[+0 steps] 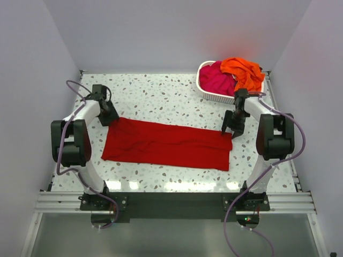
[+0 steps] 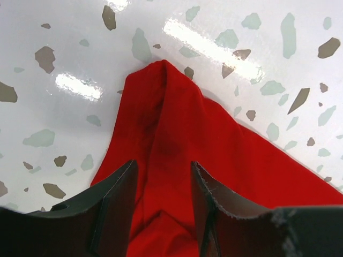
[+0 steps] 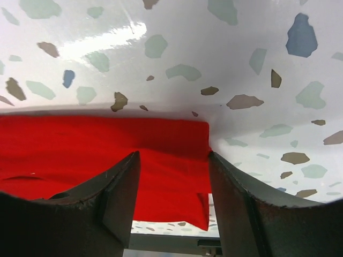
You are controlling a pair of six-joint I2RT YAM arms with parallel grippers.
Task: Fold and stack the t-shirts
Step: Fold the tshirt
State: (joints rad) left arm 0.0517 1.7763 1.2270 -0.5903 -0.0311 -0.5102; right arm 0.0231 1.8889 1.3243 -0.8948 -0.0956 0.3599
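A deep red t-shirt [image 1: 166,143] lies flat on the speckled table as a long folded band. My left gripper [image 1: 110,119] is down at its far left corner. In the left wrist view that gripper [image 2: 163,166] is open, with a raised ridge of the red cloth [image 2: 177,123] running between its fingers. My right gripper [image 1: 229,131] is at the far right corner. It [image 3: 174,158] is also open, straddling the cloth's [image 3: 80,144] right edge. A magenta-pink t-shirt [image 1: 216,79] and a bright orange one [image 1: 244,72] lie crumpled in the basket.
The white slatted basket [image 1: 206,95] stands at the back right, just behind my right arm. Grey walls close in the table on three sides. A metal rail runs along the near edge by the arm bases.
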